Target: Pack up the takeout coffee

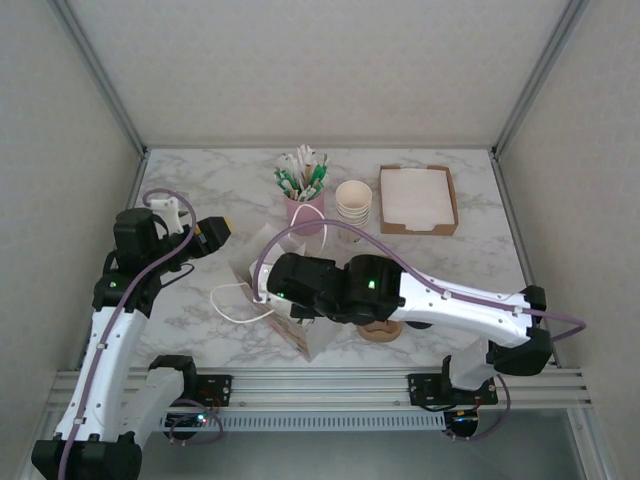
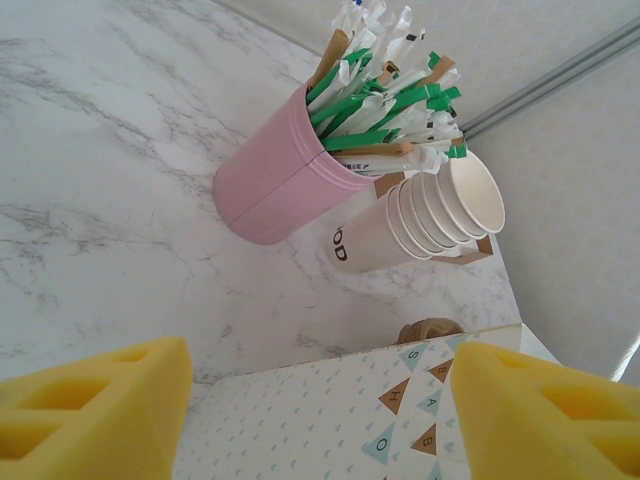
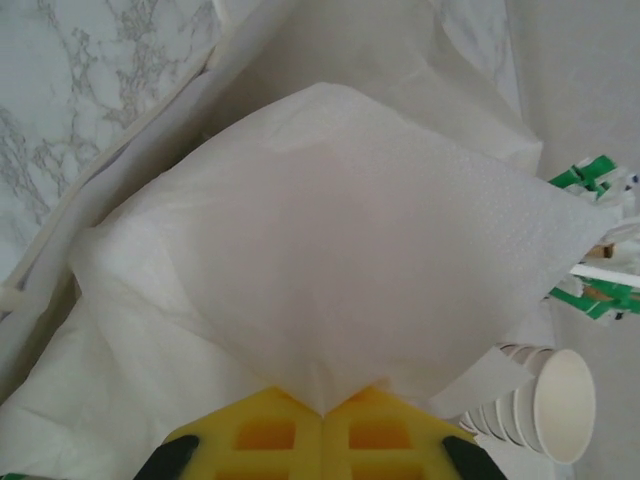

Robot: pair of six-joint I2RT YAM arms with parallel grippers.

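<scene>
right hand pinching napkin over bag | left hand open | takeout coffee: likely light, crushable; grip mid-wall below lid

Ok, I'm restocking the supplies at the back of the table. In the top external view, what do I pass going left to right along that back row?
The pink holder stuffed with stirrers and packets → stack of cream paper cups → brown cardboard tray.
</scene>
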